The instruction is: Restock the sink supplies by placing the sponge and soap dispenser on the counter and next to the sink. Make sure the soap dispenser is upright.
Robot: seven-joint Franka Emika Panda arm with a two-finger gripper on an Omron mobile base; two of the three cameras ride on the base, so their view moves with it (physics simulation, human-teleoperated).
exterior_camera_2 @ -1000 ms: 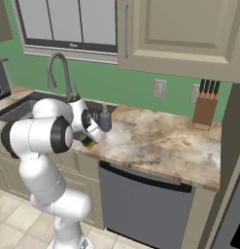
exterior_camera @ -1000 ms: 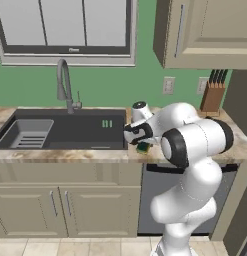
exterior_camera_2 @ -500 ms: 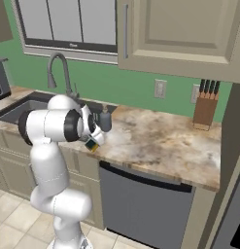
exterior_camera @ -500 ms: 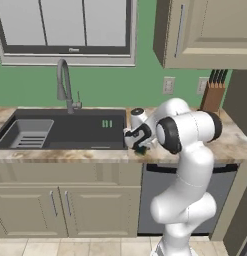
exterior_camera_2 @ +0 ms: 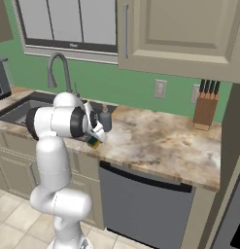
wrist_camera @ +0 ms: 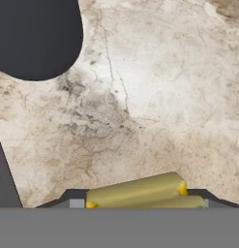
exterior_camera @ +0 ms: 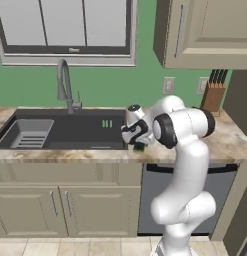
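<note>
Here's the counter [exterior_camera: 70,154], a marbled beige slab running along the green wall, with the black sink [exterior_camera: 65,130] sunk into its left stretch and the gooseneck faucet [exterior_camera: 65,90] standing behind it. The white arm folds down over the counter strip just right of the basin. The grey soap dispenser [exterior_camera_2: 106,119] stands upright there, close to the sink's right edge, nozzle on top. And the sponge [wrist_camera: 140,191], yellow with its green layer, sits right between the dark finger tips of the gripper [exterior_camera_2: 95,139], low over the stone. The fingers are parted about the sponge's width, but whether they squeeze it or have let go, I cannot tell.

My read: this is the sponge placement. To do it well, set it flat on bare stone, clear of the basin's lip, then spread the fingers fully and lift straight up, so nothing drags the sponge or brushes the dispenser just beside it.
</note>
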